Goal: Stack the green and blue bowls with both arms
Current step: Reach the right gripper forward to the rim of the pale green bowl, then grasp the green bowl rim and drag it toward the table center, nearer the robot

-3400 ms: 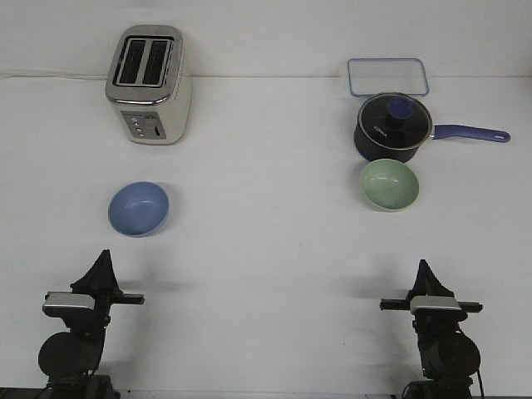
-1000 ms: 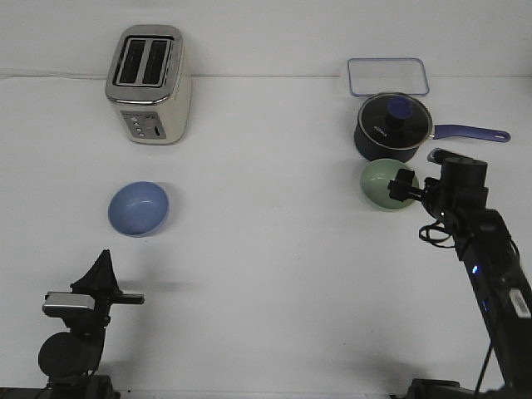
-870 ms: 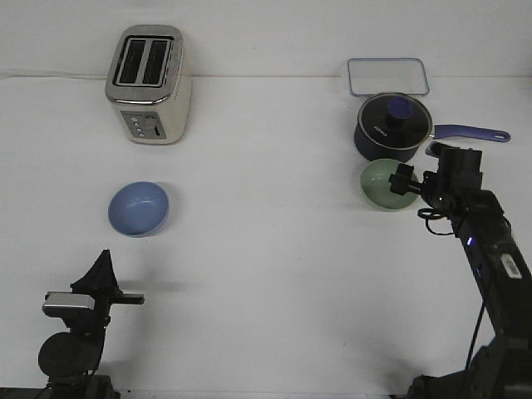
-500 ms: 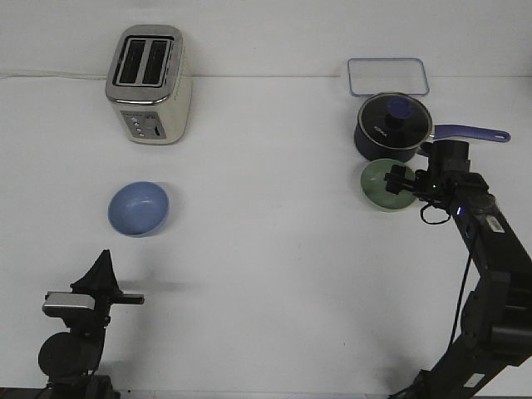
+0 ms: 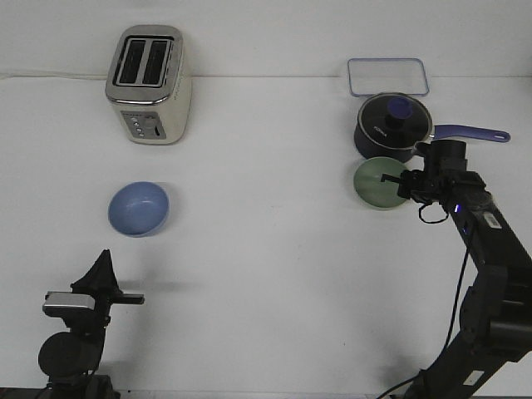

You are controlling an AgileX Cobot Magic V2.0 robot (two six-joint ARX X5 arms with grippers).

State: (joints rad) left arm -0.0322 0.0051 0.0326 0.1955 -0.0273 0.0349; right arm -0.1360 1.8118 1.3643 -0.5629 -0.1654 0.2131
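The pale green bowl (image 5: 374, 184) sits at the right of the table, just in front of the dark blue saucepan. My right gripper (image 5: 397, 180) reaches in from the right and grips the bowl's right rim, with one finger (image 5: 387, 176) inside the bowl. The periwinkle blue bowl (image 5: 138, 208) sits upright and alone at the left of the table. My left gripper (image 5: 103, 263) is parked low at the front left with its fingers together in a point. It holds nothing and is well short of the blue bowl.
A dark blue lidded saucepan (image 5: 391, 129) stands right behind the green bowl, its handle pointing right. A clear lidded container (image 5: 388, 76) lies behind it. A cream toaster (image 5: 150, 83) stands at the back left.
My right arm came down from its parked pose and reached to the green bowl's right rim. In the last half second the bowl shifted a little to the left. The left arm has not moved.
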